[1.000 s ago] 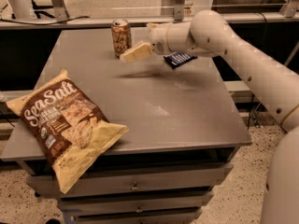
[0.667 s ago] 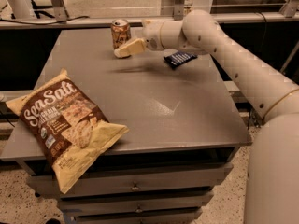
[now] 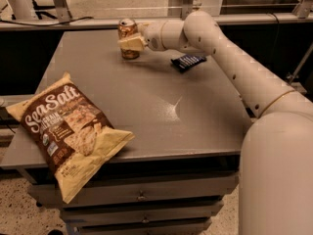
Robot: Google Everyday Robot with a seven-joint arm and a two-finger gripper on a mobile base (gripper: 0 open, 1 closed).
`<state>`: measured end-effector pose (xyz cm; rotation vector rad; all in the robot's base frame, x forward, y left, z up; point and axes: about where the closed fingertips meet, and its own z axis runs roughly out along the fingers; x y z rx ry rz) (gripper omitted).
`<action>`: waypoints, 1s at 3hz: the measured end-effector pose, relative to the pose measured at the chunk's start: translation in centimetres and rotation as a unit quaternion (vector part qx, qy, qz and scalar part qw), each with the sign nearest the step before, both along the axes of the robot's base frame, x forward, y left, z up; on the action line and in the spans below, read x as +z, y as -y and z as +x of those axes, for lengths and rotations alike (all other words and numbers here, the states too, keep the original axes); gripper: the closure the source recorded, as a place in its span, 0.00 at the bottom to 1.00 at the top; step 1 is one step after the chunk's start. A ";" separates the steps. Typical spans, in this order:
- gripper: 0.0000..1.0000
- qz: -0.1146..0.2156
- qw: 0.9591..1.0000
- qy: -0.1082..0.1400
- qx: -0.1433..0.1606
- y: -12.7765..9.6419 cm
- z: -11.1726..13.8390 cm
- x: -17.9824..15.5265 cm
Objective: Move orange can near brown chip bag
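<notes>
Grasping is the step in hand: the gripper [image 3: 133, 43] sits against the orange can [image 3: 127, 28] at the table's [image 3: 161, 106] 12 o'clock, whether clamped I cannot tell, and the next move calls for carrying it to the brown chip bag [image 3: 68, 131] at 8 o'clock.

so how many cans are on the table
1. The orange can stands upright near the far edge of the table, with the gripper right at it. Another could hide behind the arm, but none shows.

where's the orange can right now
In the camera view the orange can stands at the far edge of the table, left of centre, with the gripper at it and the blue wrapper to its right.
</notes>
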<state>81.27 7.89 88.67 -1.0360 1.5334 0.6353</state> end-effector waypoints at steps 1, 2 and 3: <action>0.62 0.004 1.000 -0.023 0.007 -0.7 -0.4 -0.8; 0.86 0.013 0.999 -0.043 0.026 -1.3 -2.4 -1.1; 1.00 0.025 0.997 -0.054 0.052 -1.4 -6.2 -0.2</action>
